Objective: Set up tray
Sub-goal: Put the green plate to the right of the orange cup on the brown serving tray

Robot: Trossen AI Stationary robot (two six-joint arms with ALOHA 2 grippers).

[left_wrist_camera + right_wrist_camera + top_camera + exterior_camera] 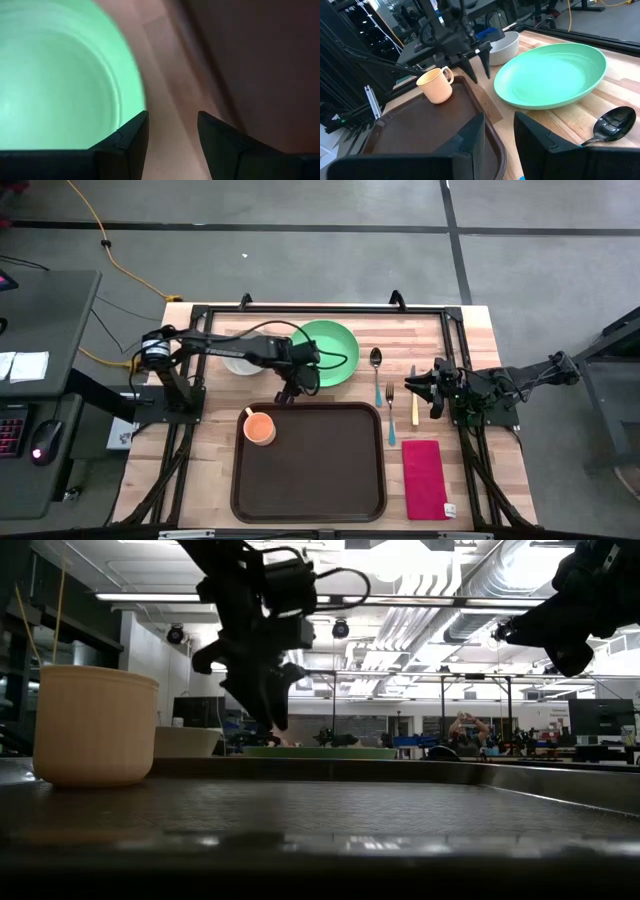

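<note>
The dark brown tray [320,470] lies at the table's near middle, with an orange cup [260,426] standing in its far left corner. A green plate [328,352] rests on the wood just beyond the tray. My left gripper [286,393] points steeply down over the strip of table between the plate's near left rim [55,75] and the tray's far edge [250,60]. It is open, with nothing between its fingers. My right gripper [412,385] hangs open and empty at the right, above the cutlery.
A white bowl [243,362] sits left of the plate. A spoon [376,358], a fork [390,415] and a knife [414,406] lie right of the plate. A red napkin [425,478] lies right of the tray.
</note>
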